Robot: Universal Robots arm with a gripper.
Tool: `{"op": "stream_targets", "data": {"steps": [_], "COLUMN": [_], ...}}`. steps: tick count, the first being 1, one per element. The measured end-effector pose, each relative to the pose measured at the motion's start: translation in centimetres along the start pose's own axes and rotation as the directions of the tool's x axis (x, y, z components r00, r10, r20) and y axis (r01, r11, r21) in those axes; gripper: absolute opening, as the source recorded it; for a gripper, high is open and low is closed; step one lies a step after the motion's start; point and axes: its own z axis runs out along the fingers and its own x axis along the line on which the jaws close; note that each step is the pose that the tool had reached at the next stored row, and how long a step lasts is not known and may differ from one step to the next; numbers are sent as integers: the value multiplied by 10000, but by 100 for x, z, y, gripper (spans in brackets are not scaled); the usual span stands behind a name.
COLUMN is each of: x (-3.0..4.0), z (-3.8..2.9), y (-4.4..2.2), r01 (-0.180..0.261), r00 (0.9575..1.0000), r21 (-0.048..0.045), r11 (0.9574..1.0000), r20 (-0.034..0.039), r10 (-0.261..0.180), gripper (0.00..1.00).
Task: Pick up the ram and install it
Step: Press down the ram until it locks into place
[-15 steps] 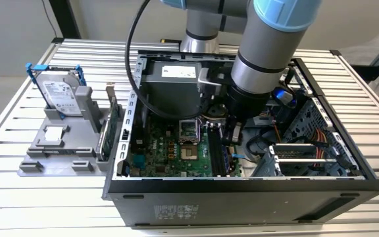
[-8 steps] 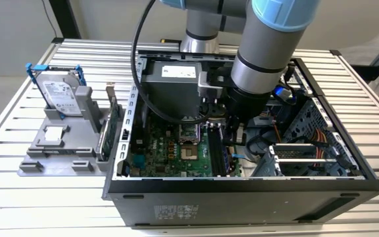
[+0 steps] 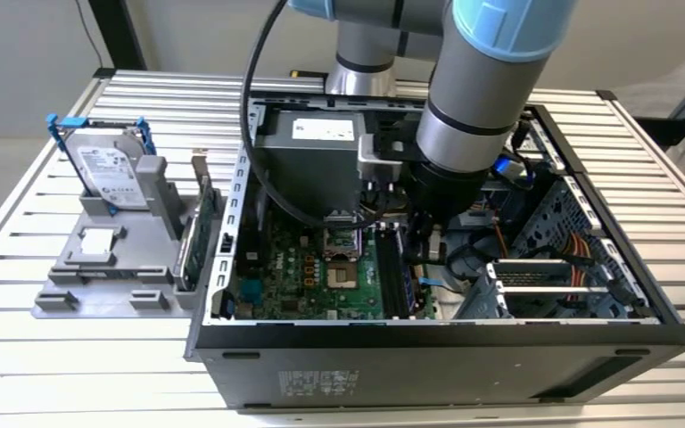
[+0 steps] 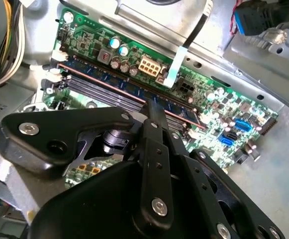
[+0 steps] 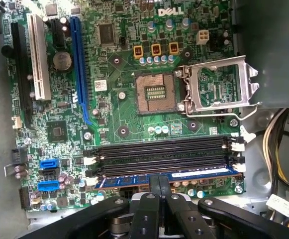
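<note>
The ram (image 5: 199, 174) is a thin dark blue-green stick standing in the outermost of the black memory slots (image 5: 159, 154) on the motherboard; in the second wrist view the ram (image 4: 99, 79) runs slantwise along the same slot. My gripper (image 5: 159, 183) is shut, fingers pressed together, and its tips rest on the ram's top edge near its middle. The second wrist view has the gripper (image 4: 151, 107) touching the stick in the same place. In the exterior view the arm's wrist (image 3: 456, 187) reaches down into the open computer case (image 3: 438, 357).
An open processor socket (image 5: 156, 94) and its raised metal frame (image 5: 219, 87) lie beside the slots. Cable bundles (image 5: 281, 149) hang near the slot ends. Outside the case, a grey fixture (image 3: 93, 299) holds a hard drive in a blue frame (image 3: 111, 174) and a green card (image 3: 200, 236).
</note>
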Motion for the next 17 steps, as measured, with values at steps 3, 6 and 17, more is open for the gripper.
{"op": "stream_targets", "data": {"steps": [3, 6, 17], "x": [-1, -3, -3], "z": [53, 101, 102], "y": [-1, -2, -2], "r01": [125, 198, 201], "r00": [9999, 9998, 9998], "r21": [31, 61, 67], "r11": [9999, 9998, 9998], "r20": [-1, 2, 0], "r10": [-125, -198, -201], "gripper": [0, 0, 0]}}
